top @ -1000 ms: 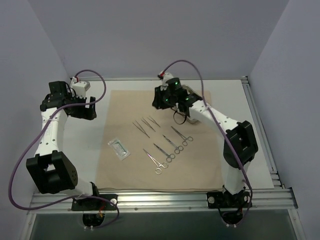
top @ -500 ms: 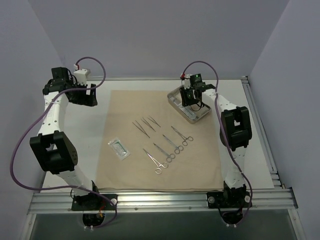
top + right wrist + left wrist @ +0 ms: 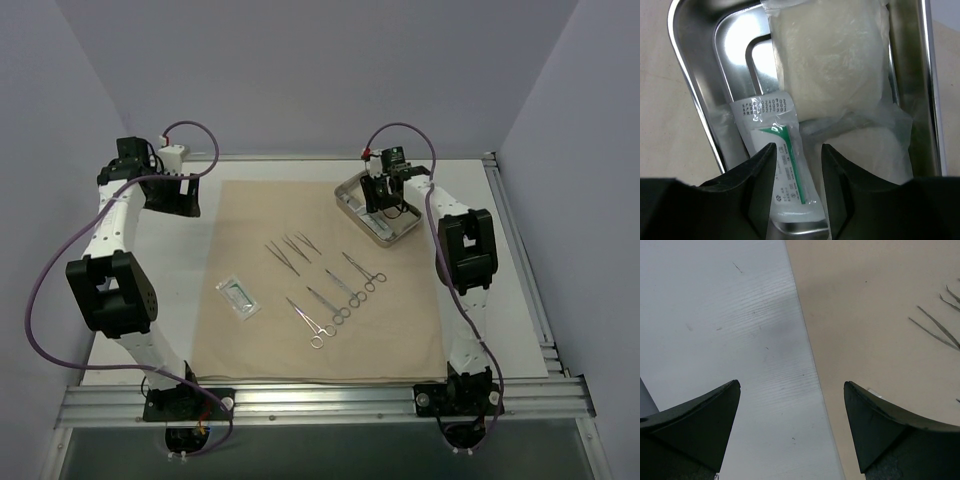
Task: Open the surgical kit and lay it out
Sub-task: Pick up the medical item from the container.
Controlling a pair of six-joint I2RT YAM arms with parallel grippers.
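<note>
The tan cloth [image 3: 320,330] lies spread flat on the table. On it lie three tweezers [image 3: 290,248], four ring-handled clamps [image 3: 340,295] and a clear packet [image 3: 238,296]. The steel tray [image 3: 352,205] stands at the cloth's far right. My right gripper [image 3: 380,200] hangs over the tray, open. In the right wrist view the gripper [image 3: 799,150] straddles a small clear packet [image 3: 782,160] with a green stripe, which lies in the tray [image 3: 690,90] next to bagged gauze [image 3: 830,55]. My left gripper [image 3: 185,200] is open and empty at the cloth's far left edge [image 3: 792,385].
White table [image 3: 730,315] lies left of the cloth [image 3: 880,315]. Tweezer tips [image 3: 940,330] show at the right edge of the left wrist view. An aluminium rail [image 3: 320,398] runs along the near edge, and grey walls close in the back and sides.
My right gripper has swung right from the tray's left side to above the tray and dropped toward it. My left arm has reached slightly farther toward the far edge.
</note>
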